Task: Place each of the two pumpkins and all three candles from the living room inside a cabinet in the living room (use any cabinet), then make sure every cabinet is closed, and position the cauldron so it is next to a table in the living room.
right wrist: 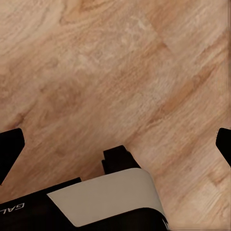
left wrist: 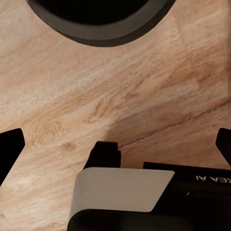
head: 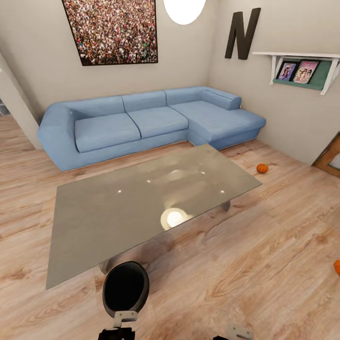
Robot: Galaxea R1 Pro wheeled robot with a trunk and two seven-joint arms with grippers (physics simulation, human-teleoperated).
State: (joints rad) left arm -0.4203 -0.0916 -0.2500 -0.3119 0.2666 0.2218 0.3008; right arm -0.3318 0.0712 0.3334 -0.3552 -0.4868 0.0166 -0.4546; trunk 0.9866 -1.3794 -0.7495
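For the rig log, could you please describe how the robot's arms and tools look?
Both are black with pale grey-white plates. In the wrist views, the left tool and right tool each have black fingers at the frame edges and a white cover plate; white "GALAXEA AI" lettering partly shows on the black housings.

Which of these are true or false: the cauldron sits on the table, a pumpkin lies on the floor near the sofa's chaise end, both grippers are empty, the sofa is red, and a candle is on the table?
1. The cauldron sits on the table. False: it stands on the floor at the table's near edge.
2. A pumpkin lies on the floor near the sofa's chaise end. True.
3. Both grippers are empty. True: left gripper and right gripper are open over bare floor.
4. The sofa is red. False: it is blue.
5. A candle is on the table. False: the tabletop is bare.
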